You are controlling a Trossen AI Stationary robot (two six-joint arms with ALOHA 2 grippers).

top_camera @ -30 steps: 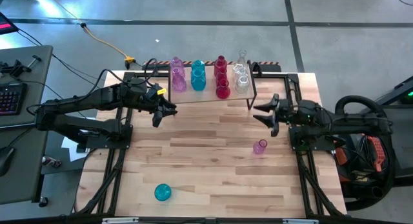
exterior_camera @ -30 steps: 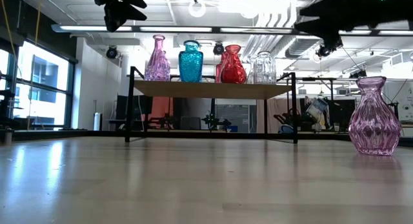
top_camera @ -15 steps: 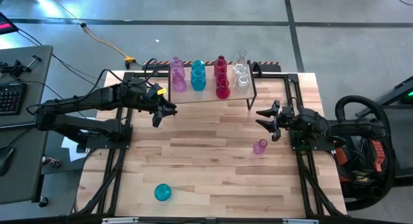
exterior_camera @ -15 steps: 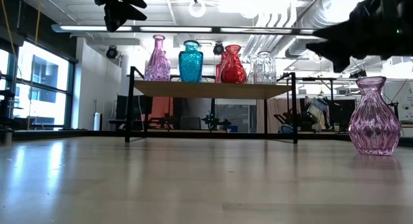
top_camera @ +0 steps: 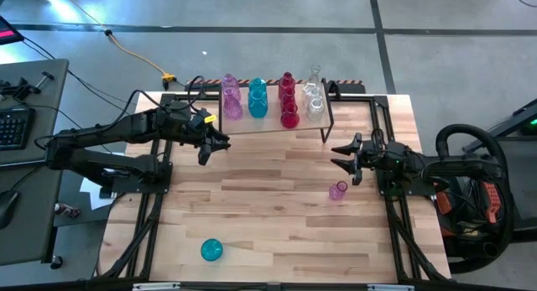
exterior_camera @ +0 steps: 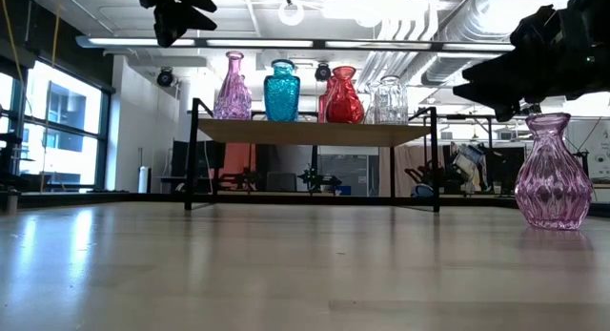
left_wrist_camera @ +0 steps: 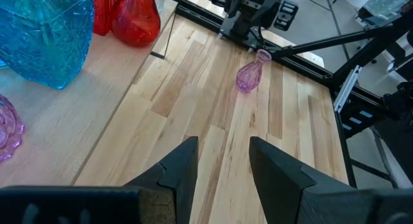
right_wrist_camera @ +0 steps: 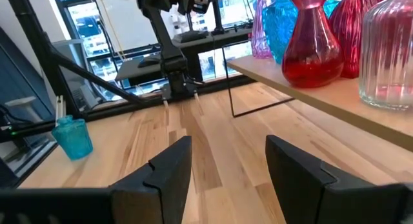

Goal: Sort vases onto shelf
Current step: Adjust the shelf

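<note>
Several vases, pink, teal, red and clear, stand on their bases on the shelf (top_camera: pixel 273 116) at the table's far edge. A pink vase (top_camera: pixel 337 190) stands upright on the table near the right side, and a teal vase (top_camera: pixel 211 250) stands near the front left. My right gripper (top_camera: pixel 340 154) hangs open and level just beyond the pink vase (exterior_camera: pixel 553 174), above its neck height, with nothing between its fingers. My left gripper (top_camera: pixel 220 144) waits open, high in front of the shelf's left end, also empty.
The shelf's thin black legs (exterior_camera: pixel 193 155) stand on the tabletop. The wide middle of the wooden table (top_camera: pixel 268 207) holds nothing. Black frame rails run along both side edges. A desk with a keyboard (top_camera: pixel 13 127) stands off the table's left.
My right gripper has sunk from high above the table to just above the pink vase's height, still level and open. The left arm and all the vases have kept still.
</note>
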